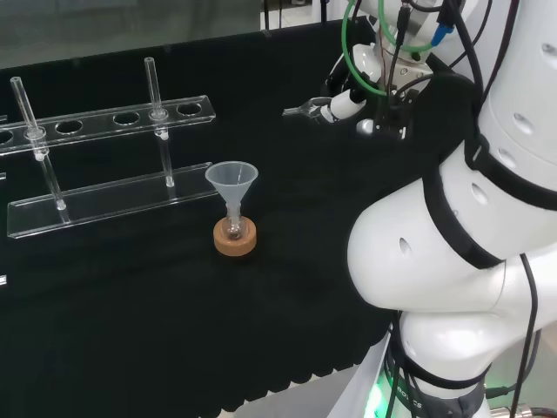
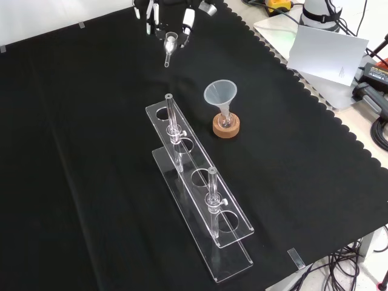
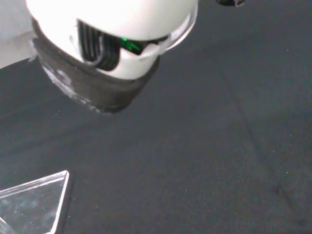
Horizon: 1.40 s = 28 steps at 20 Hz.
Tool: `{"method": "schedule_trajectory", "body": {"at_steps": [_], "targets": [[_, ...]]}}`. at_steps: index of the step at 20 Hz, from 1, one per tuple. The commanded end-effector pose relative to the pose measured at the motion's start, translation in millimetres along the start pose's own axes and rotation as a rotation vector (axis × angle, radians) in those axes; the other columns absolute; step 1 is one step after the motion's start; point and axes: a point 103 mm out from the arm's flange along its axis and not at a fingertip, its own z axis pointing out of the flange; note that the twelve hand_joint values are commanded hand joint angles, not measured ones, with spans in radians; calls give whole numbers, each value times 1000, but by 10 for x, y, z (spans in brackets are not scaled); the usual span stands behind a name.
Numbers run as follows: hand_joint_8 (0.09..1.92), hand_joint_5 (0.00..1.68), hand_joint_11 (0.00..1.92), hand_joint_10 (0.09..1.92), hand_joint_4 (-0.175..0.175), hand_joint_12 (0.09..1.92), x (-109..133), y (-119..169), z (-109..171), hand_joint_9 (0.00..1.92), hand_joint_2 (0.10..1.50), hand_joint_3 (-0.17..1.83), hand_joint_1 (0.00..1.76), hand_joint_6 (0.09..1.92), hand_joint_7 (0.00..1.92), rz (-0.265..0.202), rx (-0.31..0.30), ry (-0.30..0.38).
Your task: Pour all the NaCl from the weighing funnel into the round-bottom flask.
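Observation:
A small round-bottom flask (image 1: 234, 228) (image 2: 225, 120) sits on a cork ring (image 1: 235, 239) (image 2: 226, 127) mid-cloth, with a clear plastic funnel (image 1: 231, 180) (image 2: 220, 94) in its neck. The black and white hand (image 1: 338, 103) (image 2: 187, 19) hovers above the cloth, right of and behind the flask in the head view and near the top edge in the front view. Its fingers pinch a clear weighing funnel (image 1: 301, 111) (image 2: 170, 47), whose spout points toward the flask. What the weighing funnel holds cannot be made out. The wrist view has a blurred white part of the hand (image 3: 112, 29).
A clear acrylic test-tube rack (image 1: 104, 196) (image 2: 200, 200) (image 3: 34, 204) with two tubes stands left of the flask in the head view. White paper (image 2: 324, 51) and cables (image 2: 379, 121) lie past the cloth's scalloped edge. The arm's white links (image 1: 461, 244) stand at the head view's right.

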Motion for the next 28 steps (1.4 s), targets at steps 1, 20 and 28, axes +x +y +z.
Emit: {"method": "schedule_trajectory", "body": {"at_steps": [1, 20, 28], "targets": [[87, 1592, 0, 217, 175, 1487, 206, -161, -12, 1017, 586, 639, 1157, 87, 1665, -8, -13, -11], [87, 1593, 0, 215, 175, 1482, 678, -709, 169, 1017, 586, 639, 1157, 87, 1669, 13, -17, -12], [87, 1593, 0, 214, 175, 1482, 553, -864, 33, 1017, 586, 640, 1157, 87, 1671, -91, 27, -16]]}}
